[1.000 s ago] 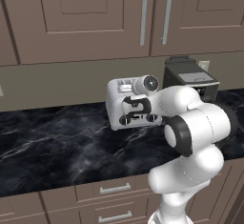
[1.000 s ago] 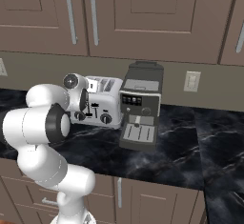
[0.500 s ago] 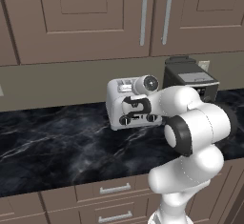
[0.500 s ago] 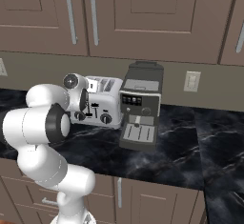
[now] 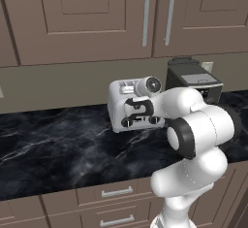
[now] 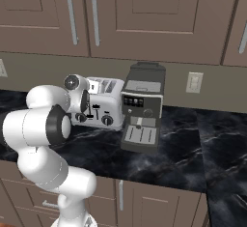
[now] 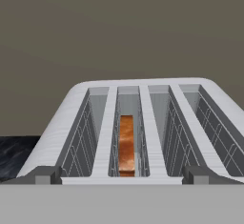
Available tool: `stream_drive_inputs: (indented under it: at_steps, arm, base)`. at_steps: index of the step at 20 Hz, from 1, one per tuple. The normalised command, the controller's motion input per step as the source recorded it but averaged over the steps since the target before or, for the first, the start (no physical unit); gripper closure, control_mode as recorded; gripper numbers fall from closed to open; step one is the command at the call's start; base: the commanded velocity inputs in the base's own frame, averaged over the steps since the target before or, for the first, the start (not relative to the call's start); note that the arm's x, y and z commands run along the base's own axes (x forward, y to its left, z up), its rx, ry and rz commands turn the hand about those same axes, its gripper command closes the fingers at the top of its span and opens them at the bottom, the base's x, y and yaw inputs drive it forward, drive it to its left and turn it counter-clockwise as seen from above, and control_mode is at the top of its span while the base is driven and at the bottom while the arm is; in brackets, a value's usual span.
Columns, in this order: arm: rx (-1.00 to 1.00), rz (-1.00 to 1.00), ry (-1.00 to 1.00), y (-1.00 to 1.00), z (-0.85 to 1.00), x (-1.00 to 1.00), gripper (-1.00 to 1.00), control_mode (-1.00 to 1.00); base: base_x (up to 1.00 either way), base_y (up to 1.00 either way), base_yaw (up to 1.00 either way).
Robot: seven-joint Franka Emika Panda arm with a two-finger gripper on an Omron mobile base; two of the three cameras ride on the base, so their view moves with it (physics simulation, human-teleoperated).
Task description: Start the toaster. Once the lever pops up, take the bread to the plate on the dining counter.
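Black marble counter (image 5: 58,144): bread (image 7: 127,144) in toaster (image 7: 143,123) between fingers (image 7: 45,175).

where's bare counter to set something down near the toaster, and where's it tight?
Free: the wide black marble stretch left of the toaster, and the stretch right of the coffee machine toward the wall outlet. Tight: toaster and coffee machine stand nearly side by side, with the arm in front of the toaster. Bread occupies one slot.

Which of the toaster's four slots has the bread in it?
In the hand view, the second slot from the left of the toaster holds the bread; the other three show bare wire racks.
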Motion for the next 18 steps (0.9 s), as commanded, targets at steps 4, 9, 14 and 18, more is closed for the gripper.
stream_drive_inputs:
  at_steps: [4, 9, 14, 18]
  arm:
    - [0.0, 0.0, 0.0, 0.0, 0.0, 0.0, -1.0, -1.0]
    - [0.0, 0.0, 0.0, 0.0, 0.0, 0.0, -1.0, -1.0]
    - [0.0, 0.0, 0.0, 0.0, 0.0, 0.0, -1.0, -1.0]
    - [0.0, 0.0, 0.0, 0.0, 0.0, 0.0, -1.0, -1.0]
  base:
    - [0.0, 0.0, 0.0]
    - [0.0, 0.0, 0.0]
    - [0.0, 0.0, 0.0]
    - [0.0, 0.0, 0.0]
